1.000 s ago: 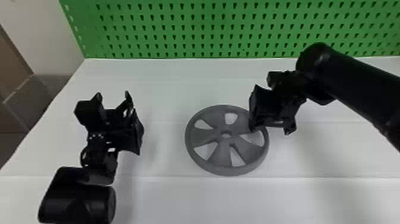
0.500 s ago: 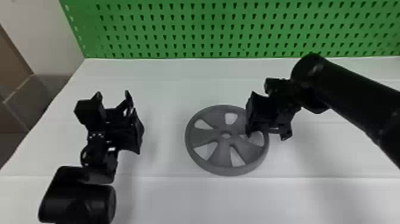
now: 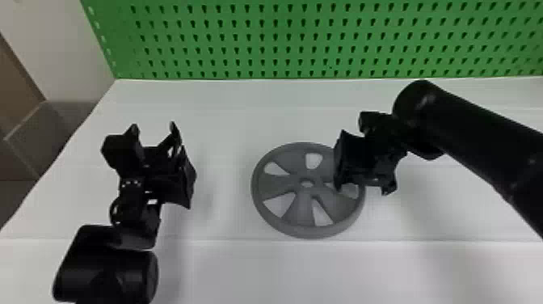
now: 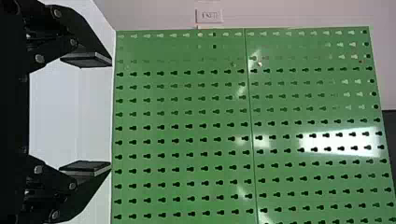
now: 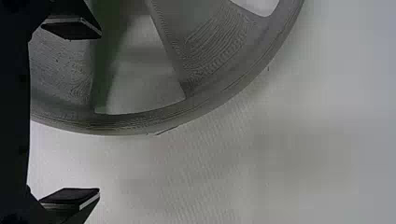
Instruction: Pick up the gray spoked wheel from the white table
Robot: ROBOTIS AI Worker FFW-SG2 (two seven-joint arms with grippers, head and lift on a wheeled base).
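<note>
The fingers [image 5: 72, 29] of my right gripper [image 3: 363, 188] stand wide apart, with nothing between their tips. One finger is over the wheel and the other is out past its rim; I cannot tell whether either touches. The gray spoked wheel [image 3: 278, 188] lies flat on the white surface [image 3: 250, 275], near the middle of the head view, its right side partly hidden by my right gripper. My right arm [image 3: 485, 149] comes in from the right edge. My left gripper [image 3: 153, 127] is over the surface, well apart from the wheel on its left side, its fingers [image 4: 86, 168] wide and empty. Behind the surface rises a green board [image 3: 307, 42] with rows of small holes.
</note>
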